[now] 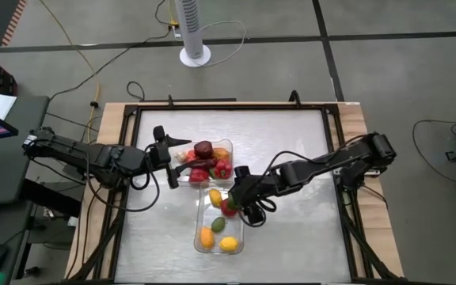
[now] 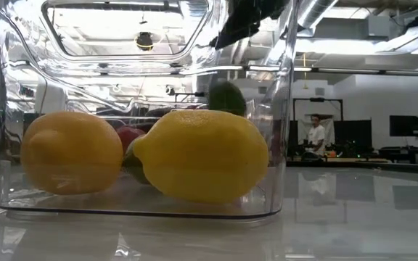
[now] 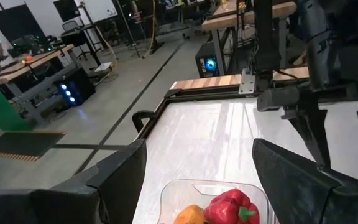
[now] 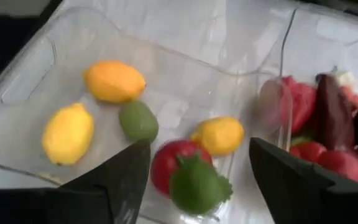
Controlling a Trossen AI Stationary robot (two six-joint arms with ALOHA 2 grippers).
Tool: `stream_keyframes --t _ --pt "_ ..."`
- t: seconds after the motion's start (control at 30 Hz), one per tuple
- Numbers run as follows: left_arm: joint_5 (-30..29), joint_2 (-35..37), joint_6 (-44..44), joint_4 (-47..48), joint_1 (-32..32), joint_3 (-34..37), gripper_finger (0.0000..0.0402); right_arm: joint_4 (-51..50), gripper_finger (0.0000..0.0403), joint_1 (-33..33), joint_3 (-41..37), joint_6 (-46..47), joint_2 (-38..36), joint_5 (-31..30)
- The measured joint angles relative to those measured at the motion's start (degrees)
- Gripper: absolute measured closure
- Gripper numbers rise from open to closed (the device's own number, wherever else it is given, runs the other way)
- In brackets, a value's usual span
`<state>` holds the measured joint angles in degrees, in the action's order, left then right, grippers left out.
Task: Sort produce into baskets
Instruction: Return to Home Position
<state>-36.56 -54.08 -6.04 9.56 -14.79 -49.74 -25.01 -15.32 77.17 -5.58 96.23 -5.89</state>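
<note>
Right wrist view, jaws: the right gripper (image 4: 199, 146) is seen spread wide and empty, held low over the near basket (image 4: 30, 68).
Left jaws: the left gripper (image 3: 199, 149) is likewise spread wide with nothing held, just beside one end of the far basket (image 1: 229, 150).
Produce: a lemon (image 4: 68, 132), an orange piece (image 4: 114, 81), a lime (image 4: 138, 121) and an apple (image 4: 169, 163) are shown in the near basket; red and maroon pieces (image 1: 204, 162) are heaped in the far one.
Table (image 1: 291, 158): no piece is seen lying outside the baskets.
Step in hand: sorting is judged finished, and the arms are to be returned home.
Next move: each gripper should be raised above the rims before being drawn back, so that neither basket is nudged.
</note>
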Motion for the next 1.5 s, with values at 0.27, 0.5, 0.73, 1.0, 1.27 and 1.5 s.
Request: stream_keyframes --t 0.27,0.5,0.73,1.0,1.27,1.5 --pt "3.8 0.2 -2.5 -1.2 0.0 2.6 0.0121 0.7 0.0084 0.0 -3.1 -1.2 -5.8 -12.0" --pt "9.2 0.3 -5.5 -7.1 1.9 4.2 0.0121 17.0 0.0086 0.2 -22.9 -2.6 -21.6 -18.5" --pt "8.0 1.4 0.7 -3.5 3.5 10.4 0.0121 34.4 0.0086 3.0 -43.0 -4.0 -39.8 -21.4" --pt "2.0 13.9 6.5 -10.1 -0.8 25.3 0.0121 38.4 0.0086 7.2 -55.8 -2.4 -55.7 -21.3" --pt "-1.0 32.3 6.7 -6.3 -1.6 29.9 0.0121 39.1 0.0086 9.1 -61.8 -2.0 -64.5 -21.2" --pt "1.2 44.9 8.1 -4.1 -2.2 38.1 0.0121 37.4 0.0086 9.0 -64.1 -3.5 -73.5 -21.2"
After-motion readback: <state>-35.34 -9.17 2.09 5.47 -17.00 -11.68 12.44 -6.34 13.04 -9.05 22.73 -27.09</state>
